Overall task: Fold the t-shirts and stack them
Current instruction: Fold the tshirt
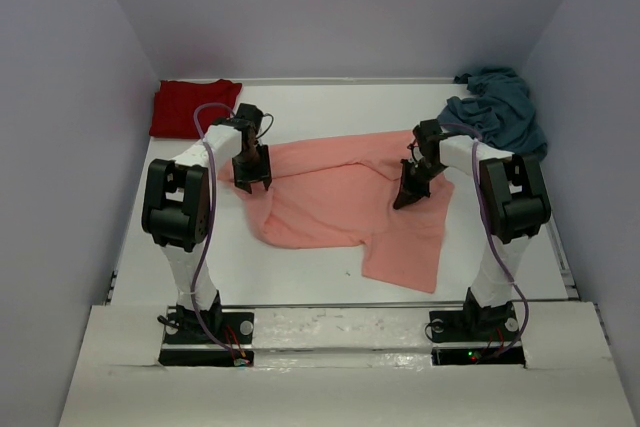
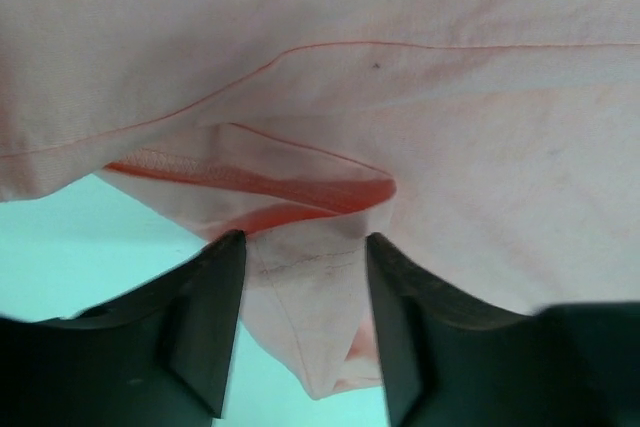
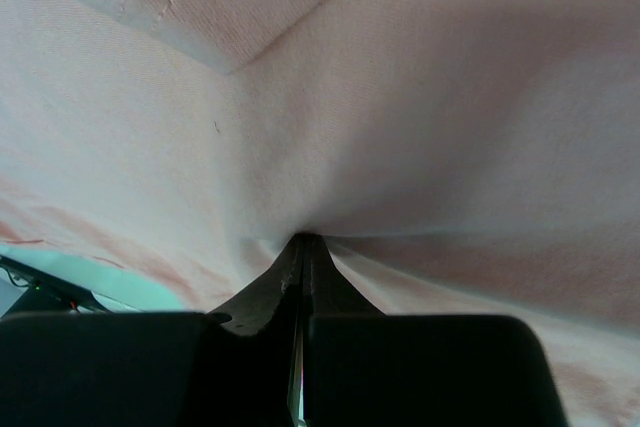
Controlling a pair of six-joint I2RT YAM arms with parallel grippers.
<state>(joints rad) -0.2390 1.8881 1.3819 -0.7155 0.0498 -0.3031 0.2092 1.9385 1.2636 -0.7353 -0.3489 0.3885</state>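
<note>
with the pink shirt [image 1: 340,202] spread mid-tabletop [image 1: 300,282], the right pincer [image 1: 404,199] was clamped on its cloth while the left pincer [image 1: 250,185] stood apart astride a hemmed fold [image 2: 290,192], which it should bite deeply, catching both layers, before any folding pull.

top view overlooks table [image 1: 300,277]; 2 wrist views close on salmon-pink shirt [image 1: 330,197].
</note>
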